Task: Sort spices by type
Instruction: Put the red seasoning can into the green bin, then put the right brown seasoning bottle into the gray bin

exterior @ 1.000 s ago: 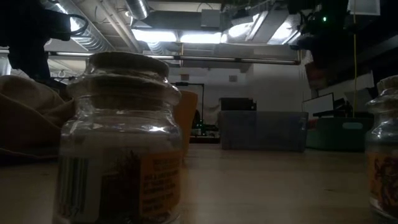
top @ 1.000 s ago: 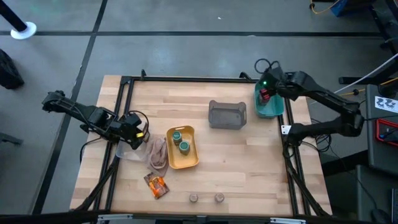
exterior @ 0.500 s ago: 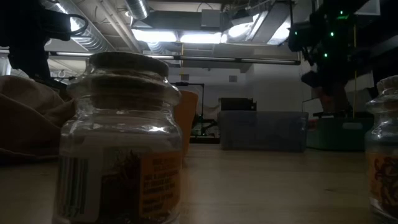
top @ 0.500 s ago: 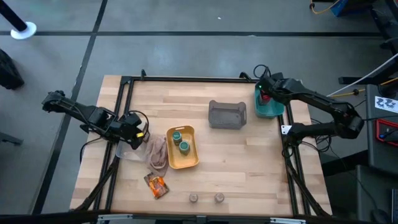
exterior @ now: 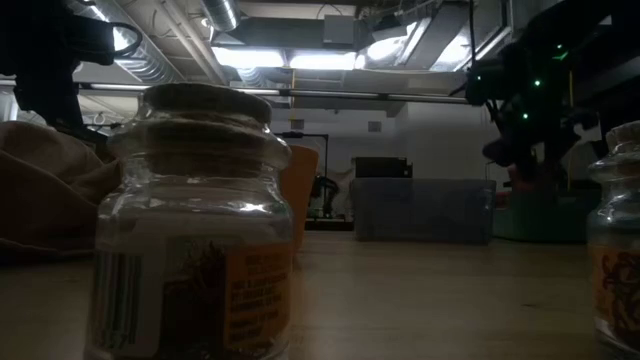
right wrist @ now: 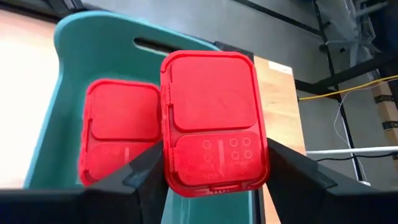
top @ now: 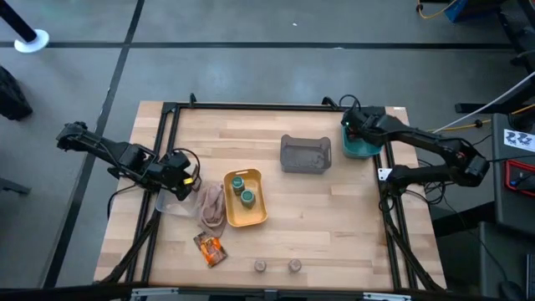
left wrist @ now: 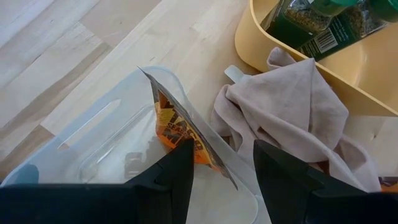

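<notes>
My right gripper (top: 349, 125) is at the table's far right corner, over the teal tray (top: 368, 149), shut on a red block (right wrist: 214, 124). A second red block (right wrist: 121, 140) lies flat in that tray. My left gripper (left wrist: 221, 174) is over the clear tray (left wrist: 93, 130) at the left edge. An orange-brown sachet (left wrist: 180, 127) is held above that tray, its lower end between the fingers. Two green-lidded jars (top: 242, 191) stand in the yellow tray (top: 255, 219). Two small round jars (top: 260, 266) (top: 294, 265) and another sachet (top: 211, 248) sit near the near edge. My right gripper pinches the red block between its two fingers (right wrist: 146, 177), one on each long side (right wrist: 166, 168), at the end nearest the wrist. It comes from above, slanting down. The block's flat face is toward the camera, beside the block in the teal tray (right wrist: 81, 50). Whether it rests on the tray does not show.
A grey tray (top: 306, 155) stands left of the teal one. A beige cloth (top: 211, 205) lies crumpled between the clear tray and the yellow tray. In the low view a round jar (exterior: 195, 230) fills the foreground. Bare wood lies in the table's middle and right.
My right gripper has gone down toward the teal tray with the red block, and its arm has dropped lower over the far right corner.
</notes>
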